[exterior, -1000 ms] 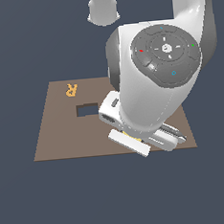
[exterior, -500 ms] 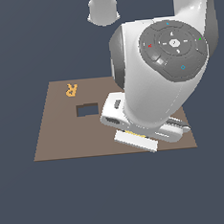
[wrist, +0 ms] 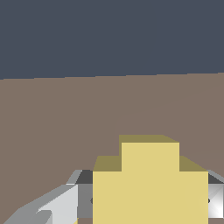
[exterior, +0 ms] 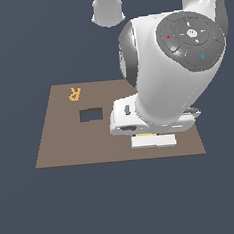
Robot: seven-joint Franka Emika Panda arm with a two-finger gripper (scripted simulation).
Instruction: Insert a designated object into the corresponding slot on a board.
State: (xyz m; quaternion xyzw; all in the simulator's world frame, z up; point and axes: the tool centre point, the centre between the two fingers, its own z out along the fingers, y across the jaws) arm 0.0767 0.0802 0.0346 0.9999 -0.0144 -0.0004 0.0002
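Wrist view shows my claw (wrist: pixel 148 205) pinching the yellow cross (wrist: pixel 149 183) over the board (wrist: pixel 57 127). I judge I should lower squarely, notches aligned with the hidden slot.

The board (exterior: pixel 66 143) lies flat under the arm (exterior: pixel 176 78). On it, the letter R (exterior: pixel 75 93) sits near the far corner at the exterior view's left, with a rectangular cut-out (exterior: pixel 91 114) just in front of it. The cross piece (wrist: pixel 151 183) sits between the gripper's fingers (wrist: pixel 52 210), above the board.
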